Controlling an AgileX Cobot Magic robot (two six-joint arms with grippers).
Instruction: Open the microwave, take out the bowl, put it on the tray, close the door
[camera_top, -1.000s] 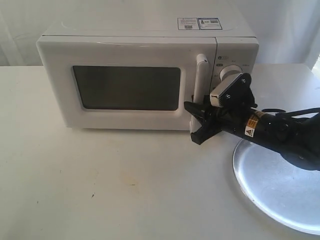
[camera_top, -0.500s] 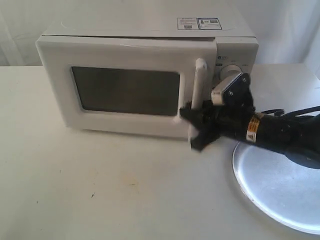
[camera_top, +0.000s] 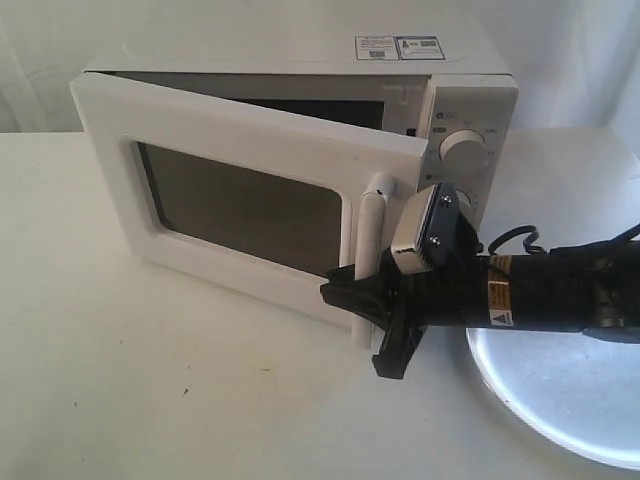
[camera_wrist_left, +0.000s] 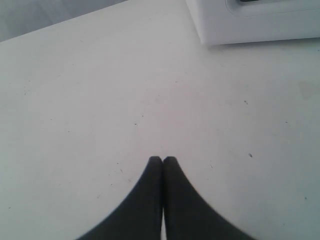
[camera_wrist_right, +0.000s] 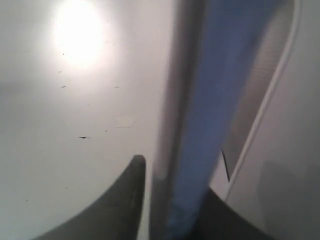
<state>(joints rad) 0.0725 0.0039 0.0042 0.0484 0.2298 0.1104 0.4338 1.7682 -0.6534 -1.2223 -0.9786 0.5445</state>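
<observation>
The white microwave (camera_top: 465, 95) stands at the back of the table with its door (camera_top: 250, 135) swung partly open toward the front. My right gripper (camera_top: 358, 328) is around the door's vertical bar handle (camera_top: 370, 230), low on the bar. In the right wrist view the handle (camera_wrist_right: 210, 100) runs between the gripper's (camera_wrist_right: 175, 185) two dark fingers. The silver tray (camera_top: 560, 400) lies at the front right, under the right arm. The bowl is hidden; only a dark gap shows behind the door. My left gripper (camera_wrist_left: 162, 160) hangs shut over bare table, holding nothing.
The microwave's round knob (camera_top: 462, 147) shows on the control panel right of the door. A lower corner of the microwave (camera_wrist_left: 250, 22) appears in the left wrist view. White table surface (camera_top: 150, 380) spreads in front of the door.
The door has swung from closed to partly open. My right gripper has come forward, toward the table's front, with the handle in it.
</observation>
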